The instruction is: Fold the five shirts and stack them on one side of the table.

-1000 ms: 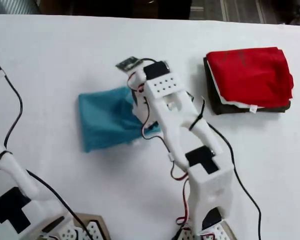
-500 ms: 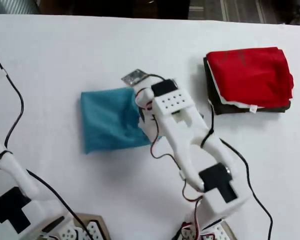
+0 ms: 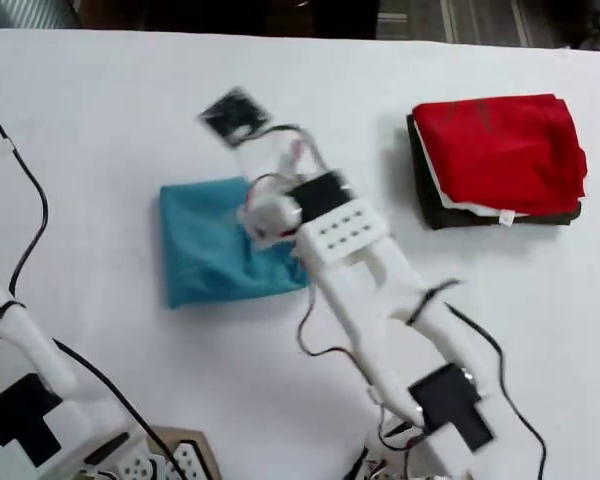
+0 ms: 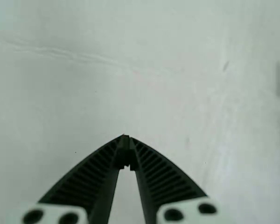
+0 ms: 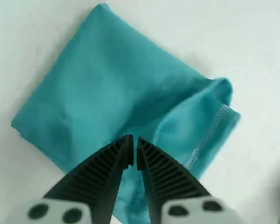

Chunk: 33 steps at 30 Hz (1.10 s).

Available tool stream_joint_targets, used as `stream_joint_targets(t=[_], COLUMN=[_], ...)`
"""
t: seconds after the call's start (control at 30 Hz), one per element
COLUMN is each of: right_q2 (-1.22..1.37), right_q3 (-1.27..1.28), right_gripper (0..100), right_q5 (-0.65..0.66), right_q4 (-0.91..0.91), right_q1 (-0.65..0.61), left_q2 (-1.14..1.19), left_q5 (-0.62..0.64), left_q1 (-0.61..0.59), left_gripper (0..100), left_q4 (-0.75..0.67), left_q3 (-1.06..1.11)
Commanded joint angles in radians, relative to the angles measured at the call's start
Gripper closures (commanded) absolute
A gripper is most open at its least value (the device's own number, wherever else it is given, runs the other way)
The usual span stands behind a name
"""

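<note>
Both left gripper (image 4: 125,140), over the bare worktop, and right gripper (image 5: 131,142), over the teal shirt (image 5: 98,93), had jaws closed, gripping nothing; the stack (image 3: 498,150) tag (image 3: 505,217) was unreadable.

The teal shirt (image 3: 215,250) is soft, matt cloth, its hem edged with pale stitching, and it lies on a smooth, matt white worktop (image 3: 130,100) marked by faint creases. The red shirt (image 3: 500,150) is matt cloth as well, resting on a white shirt and a dark shirt (image 3: 425,208) of similar fabric. The right arm (image 3: 380,290) is matt white moulded plastic with black motor housings (image 3: 448,398). The right gripper (image 5: 130,142) and the left gripper (image 4: 125,140) have jaws of black ribbed plastic.
</note>
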Motion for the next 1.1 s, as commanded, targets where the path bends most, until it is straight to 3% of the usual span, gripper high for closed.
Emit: stream_joint_targets(t=[0.0,0.2,0.37,0.53,0.77,1.07], right_q2=[0.137,0.387,0.438,0.435,0.320,0.346], right_q3=[-0.087,-0.278,-0.358,-0.364,-0.376,-0.459], right_gripper=[97.8,97.8,97.8,97.8,97.8,92.6], right_q5=[0.008,0.008,0.008,0.008,0.101,0.075], right_q4=[-0.076,-0.008,0.171,0.239,0.191,0.001], right_q1=[-0.047,0.025,0.162,0.263,0.271,0.208], left_q2=[-0.038,-0.038,-0.038,-0.038,-0.037,-0.037], left_q5=[0.008,0.008,0.008,0.009,0.009,0.008], left_q1=[0.015,0.011,0.011,0.017,0.017,0.017], left_gripper=[97,97,97,97,97,97], left_q4=[-0.012,-0.011,-0.014,-0.015,-0.015,-0.014], left_q3=[-0.002,-0.002,-0.002,-0.002,-0.002,-0.001])
